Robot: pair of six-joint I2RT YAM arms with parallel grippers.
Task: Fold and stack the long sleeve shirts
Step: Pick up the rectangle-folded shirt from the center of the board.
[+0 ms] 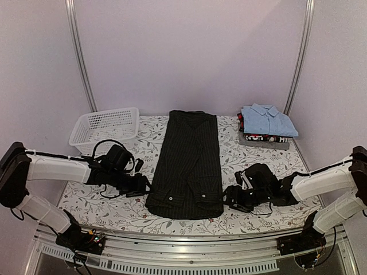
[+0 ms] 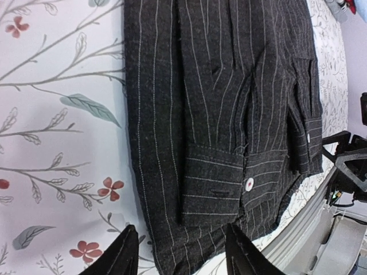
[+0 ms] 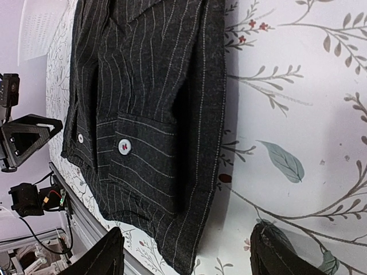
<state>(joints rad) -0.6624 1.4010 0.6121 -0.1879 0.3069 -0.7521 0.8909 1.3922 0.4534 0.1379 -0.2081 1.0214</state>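
Note:
The black pinstriped shirt (image 1: 188, 166) lies flat down the table's middle as a long narrow strip, sleeves folded in, cuffs with white buttons at its near end. My left gripper (image 1: 143, 184) is open at the shirt's near left corner; in the left wrist view (image 2: 182, 252) its fingers straddle the hem of the shirt (image 2: 229, 114). My right gripper (image 1: 229, 197) is open at the near right corner; in the right wrist view (image 3: 186, 255) the hem corner of the shirt (image 3: 149, 103) lies between its fingers. The light blue shirt (image 1: 267, 120) lies folded on a pile at back right.
A white mesh basket (image 1: 105, 128) stands at back left. Under the blue shirt is a stack of folded clothes (image 1: 262, 139) with red, white and grey showing. The floral tablecloth (image 1: 241, 154) covers the table; a metal rail (image 1: 189, 238) runs along the near edge.

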